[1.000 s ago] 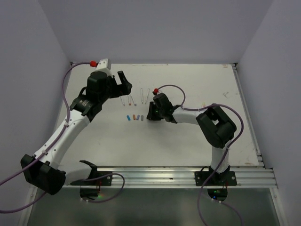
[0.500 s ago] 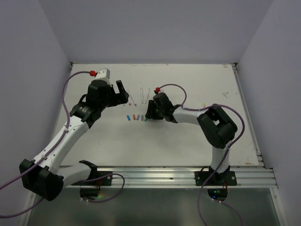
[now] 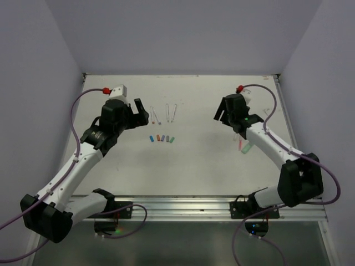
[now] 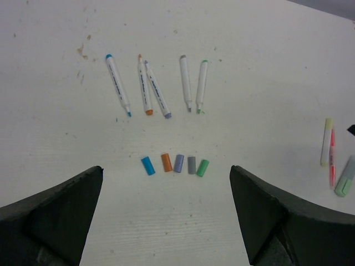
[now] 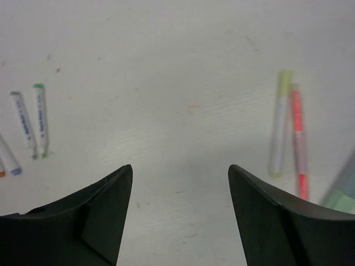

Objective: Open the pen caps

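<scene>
Five pen caps (image 4: pixel 179 163), blue, orange, purple, grey and green, lie side by side in a short row on the table (image 4: pixel 266 66), near five uncapped white pens (image 4: pixel 158 88). The left jaws stand wide and empty, and the row shows between them in the left wrist view. The right jaws are also spread with nothing between them, over the table's right part, near three coloured pens (image 5: pixel 279 122) lying close together
</scene>
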`<state>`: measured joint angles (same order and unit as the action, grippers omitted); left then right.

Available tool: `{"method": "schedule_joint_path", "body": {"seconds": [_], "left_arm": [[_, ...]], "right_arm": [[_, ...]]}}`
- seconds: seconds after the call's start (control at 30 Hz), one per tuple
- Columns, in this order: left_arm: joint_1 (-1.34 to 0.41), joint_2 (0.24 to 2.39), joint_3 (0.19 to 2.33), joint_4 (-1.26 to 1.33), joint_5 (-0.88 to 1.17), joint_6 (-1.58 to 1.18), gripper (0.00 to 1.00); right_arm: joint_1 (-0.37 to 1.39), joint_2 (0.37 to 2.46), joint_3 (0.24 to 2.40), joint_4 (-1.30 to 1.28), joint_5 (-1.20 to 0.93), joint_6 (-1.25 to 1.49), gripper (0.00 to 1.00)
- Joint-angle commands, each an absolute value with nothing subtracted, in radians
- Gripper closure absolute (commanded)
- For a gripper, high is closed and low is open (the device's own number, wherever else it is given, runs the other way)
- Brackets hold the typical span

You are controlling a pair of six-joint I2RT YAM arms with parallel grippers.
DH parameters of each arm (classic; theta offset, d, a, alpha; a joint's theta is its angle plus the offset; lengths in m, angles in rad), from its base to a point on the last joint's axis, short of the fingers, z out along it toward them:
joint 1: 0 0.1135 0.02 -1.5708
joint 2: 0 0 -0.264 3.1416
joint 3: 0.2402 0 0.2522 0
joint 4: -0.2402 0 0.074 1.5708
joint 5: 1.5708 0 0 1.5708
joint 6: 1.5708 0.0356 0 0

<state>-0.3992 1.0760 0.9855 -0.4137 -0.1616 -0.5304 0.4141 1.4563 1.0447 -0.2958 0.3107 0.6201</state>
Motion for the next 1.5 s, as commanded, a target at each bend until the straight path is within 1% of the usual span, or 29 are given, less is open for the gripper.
{"method": "schedule_joint_path", "body": {"seconds": [0.0, 0.07, 0.17, 0.2, 0.3, 0.33, 0.47, 0.57, 0.67, 0.8, 0.93, 1.03, 1.13, 1.17, 1.2, 1.33, 1.43, 1.47], "left_arm": [[-0.390, 1.040, 0.968, -0.354, -0.227, -0.485, 0.00], [-0.390, 1.032, 0.963, -0.345, -0.230, -0.474, 0.00], [-0.390, 1.037, 0.959, -0.345, -0.224, -0.463, 0.00], [-0.390, 1.040, 0.959, -0.347, -0.221, -0.463, 0.00], [-0.390, 1.045, 0.950, -0.345, -0.212, -0.471, 0.00], [-0.390, 1.049, 0.948, -0.347, -0.206, -0.474, 0.00], [-0.390, 1.054, 0.943, -0.348, -0.190, -0.480, 0.00], [-0.390, 1.054, 0.942, -0.354, -0.183, -0.486, 0.00], [-0.390, 1.058, 0.939, -0.359, -0.181, -0.492, 0.00], [-0.390, 1.069, 0.939, -0.364, -0.172, -0.500, 0.00], [-0.390, 1.084, 0.940, -0.353, -0.160, -0.509, 0.00], [-0.390, 1.103, 0.943, -0.342, -0.138, -0.517, 0.00], [-0.390, 1.127, 0.951, -0.330, -0.104, -0.526, 0.00], [-0.390, 1.134, 0.954, -0.321, -0.083, -0.531, 0.00], [-0.390, 1.149, 0.960, -0.315, -0.072, -0.534, 0.00], [-0.390, 1.190, 0.988, -0.298, -0.015, -0.557, 0.00], [-0.390, 1.235, 1.019, -0.282, 0.052, -0.580, 0.00], [-0.390, 1.256, 1.026, -0.276, 0.089, -0.594, 0.00]], "right_arm": [[0.312, 1.373, 0.986, -0.448, 0.453, 0.612, 0.26], [0.269, 1.364, 0.966, -0.454, 0.439, 0.606, 0.29], [0.218, 1.388, 0.969, -0.454, 0.402, 0.621, 0.39], [0.200, 1.405, 0.974, -0.454, 0.388, 0.626, 0.41], [0.169, 1.497, 1.008, -0.463, 0.328, 0.652, 0.48], [0.163, 1.547, 1.031, -0.474, 0.316, 0.661, 0.52], [0.158, 1.653, 1.077, -0.474, 0.301, 0.667, 0.57], [0.153, 1.713, 1.111, -0.462, 0.279, 0.666, 0.58], [0.152, 1.749, 1.130, -0.448, 0.272, 0.667, 0.61], [0.150, 1.801, 1.137, -0.448, 0.281, 0.666, 0.62], [0.150, 1.821, 1.120, -0.449, 0.302, 0.666, 0.64], [0.150, 1.838, 1.118, -0.460, 0.305, 0.655, 0.67], [0.152, 1.844, 1.120, -0.459, 0.307, 0.626, 0.85], [0.155, 1.836, 1.118, -0.450, 0.290, 0.620, 0.96], [0.159, 1.826, 1.114, -0.437, 0.276, 0.609, 1.00], [0.218, 1.737, 1.051, -0.317, 0.210, 0.516, 1.00], [0.319, 1.649, 1.020, -0.234, 0.157, 0.453, 1.00], [0.377, 1.608, 1.016, -0.212, 0.141, 0.442, 1.00]]}}
